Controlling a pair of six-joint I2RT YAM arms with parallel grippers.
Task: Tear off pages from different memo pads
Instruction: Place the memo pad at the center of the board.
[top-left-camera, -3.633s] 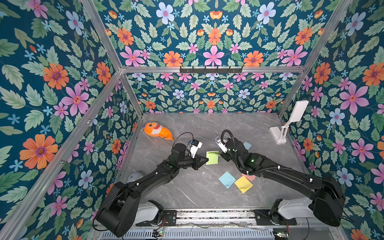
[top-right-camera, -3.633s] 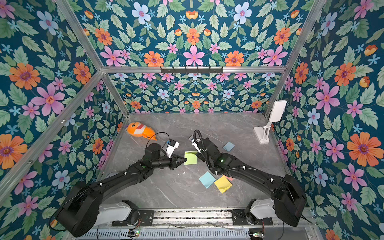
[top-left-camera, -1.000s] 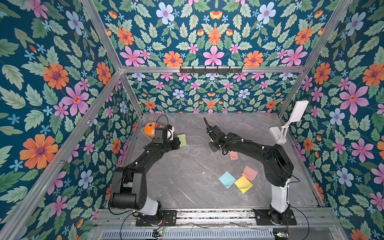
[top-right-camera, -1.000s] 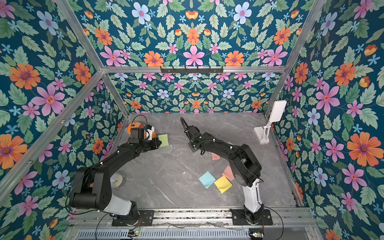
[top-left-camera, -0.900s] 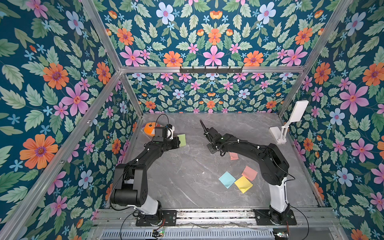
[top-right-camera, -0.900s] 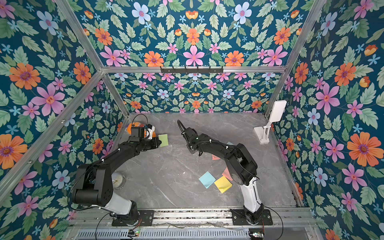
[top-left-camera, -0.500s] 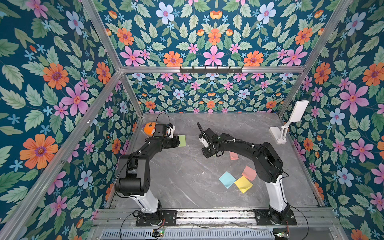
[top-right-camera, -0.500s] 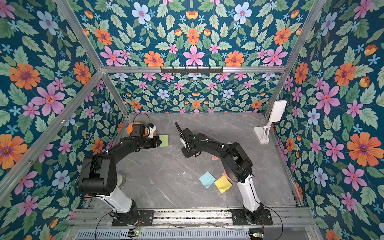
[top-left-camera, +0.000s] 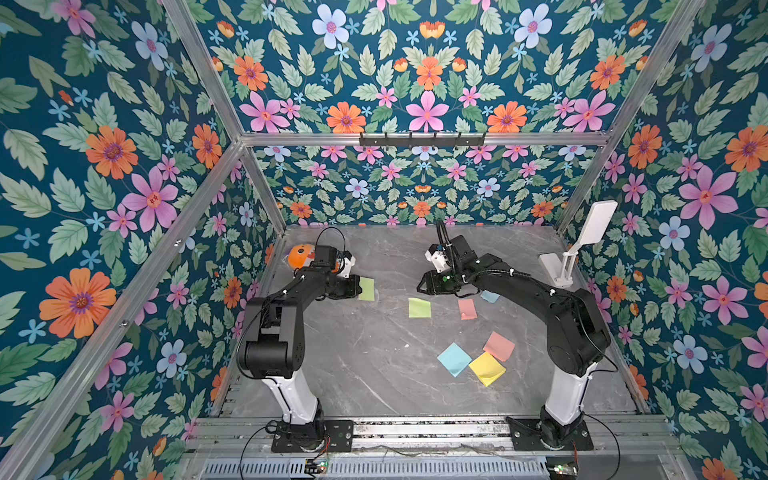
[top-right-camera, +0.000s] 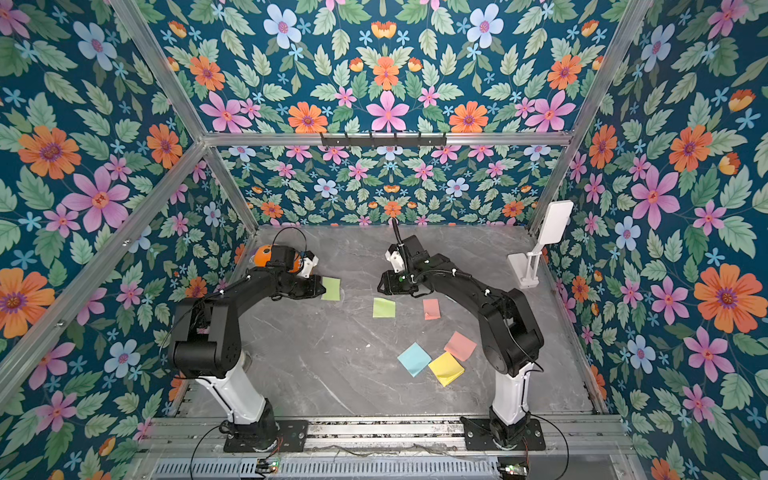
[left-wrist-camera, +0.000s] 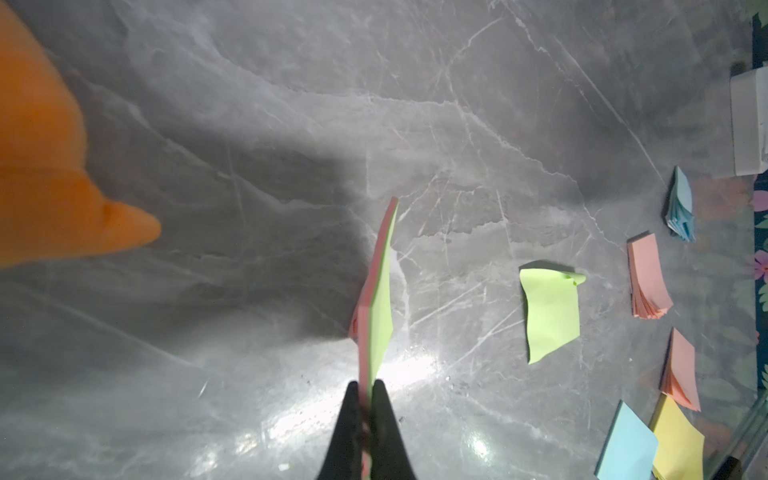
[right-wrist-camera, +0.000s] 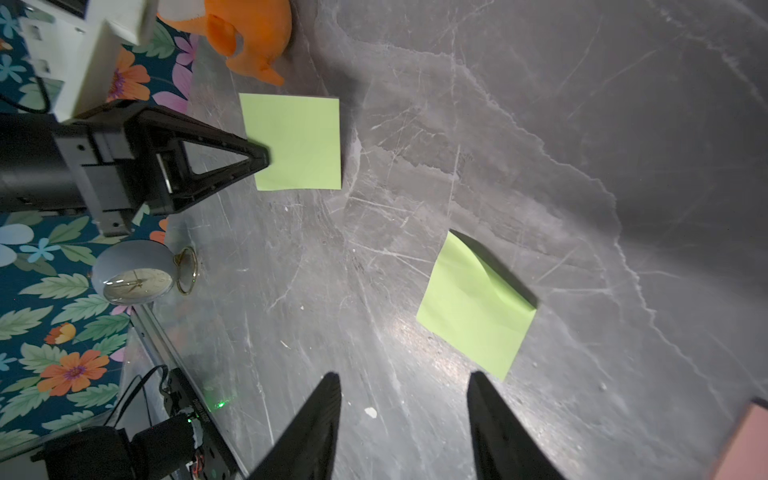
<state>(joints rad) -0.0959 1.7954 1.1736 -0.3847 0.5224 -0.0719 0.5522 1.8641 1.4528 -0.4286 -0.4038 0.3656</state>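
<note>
Left gripper (top-left-camera: 358, 287) pinching green memo pad (top-left-camera: 367, 289) by one edge, fingers pressed together on it, holding it up near orange plush fish (top-left-camera: 300, 255)

Right gripper (top-left-camera: 421, 286) hanging with fingers spread, gripping nothing; loose green page (top-left-camera: 419, 308) lying on table (top-left-camera: 374, 374) just ahead of its tips, one corner curling

Pink memo pad (top-left-camera: 467, 309) lying just beside right arm, well apart from left: right arm likely nearer for next tear

Versus second ago: right fingers then shut, now opening; page not on table then, now lying there
</note>
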